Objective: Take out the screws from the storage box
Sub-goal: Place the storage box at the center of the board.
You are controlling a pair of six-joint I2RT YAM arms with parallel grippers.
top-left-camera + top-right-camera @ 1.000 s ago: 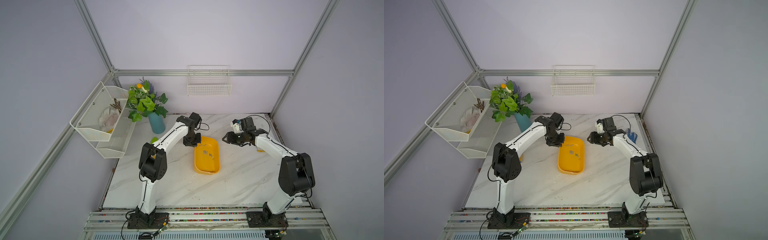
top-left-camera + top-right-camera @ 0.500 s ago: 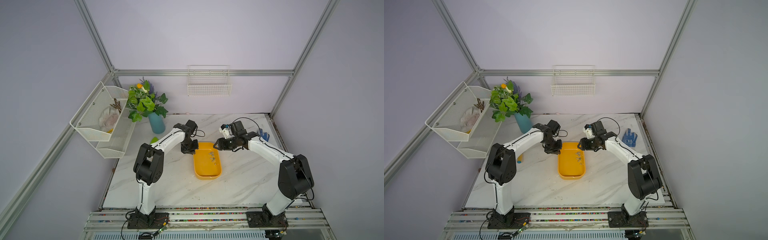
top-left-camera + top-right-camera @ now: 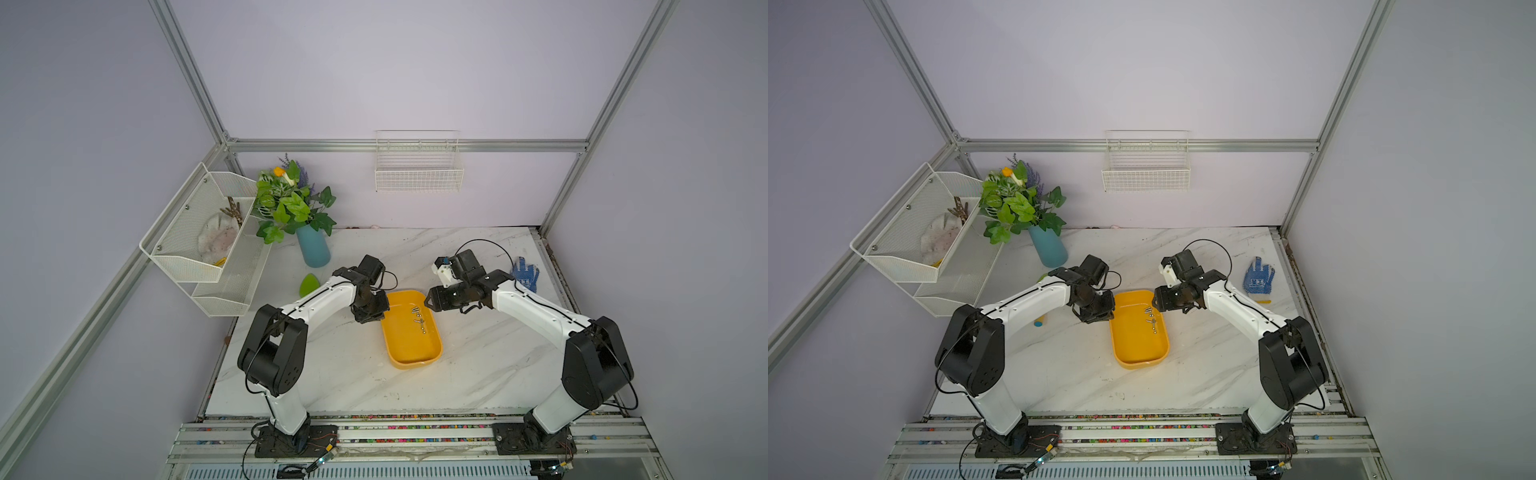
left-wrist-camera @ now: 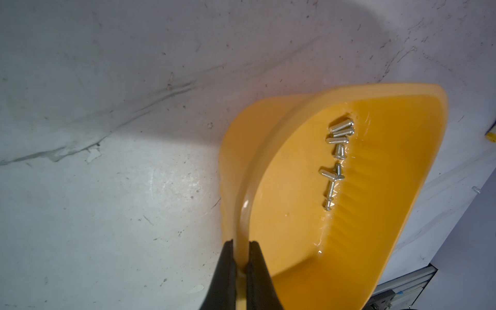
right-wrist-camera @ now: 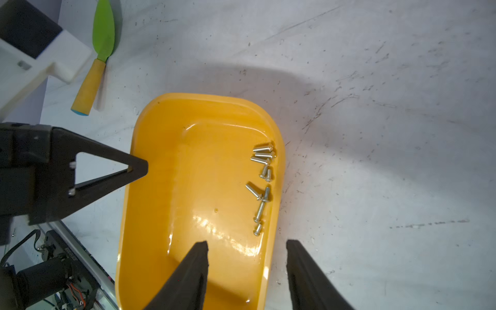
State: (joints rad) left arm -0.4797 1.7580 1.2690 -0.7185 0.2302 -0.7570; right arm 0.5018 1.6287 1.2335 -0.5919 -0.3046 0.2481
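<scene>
Even, diffuse light from above; soft, broad shadows darken the desk (image 5: 349,80) in wrist views; glare streaks the storage box (image 5: 214,225) floor.

Lab: aluminium frame (image 3: 407,145), bench-mounted arms (image 3: 316,299)

A white marble-look tabletop (image 3: 478,374) with grey veins carries everything; in the wrist views its surface is scuffed with small dark marks and scratches; near its middle sits the yellow storage box (image 3: 411,362), its long side running roughly front to back; towards the back left corner a blue vase (image 3: 313,249) of green leaves stands upright; between the vase and the box lies a green leaf-shaped tool (image 5: 103,29) with a yellow handle tipped in blue, flat on the marble; near the right edge a blue dotted glove (image 3: 1258,277) lies flat, well apart from the box; just beside the glove is a small yellow piece (image 3: 1262,301), too small to identify.
</scene>
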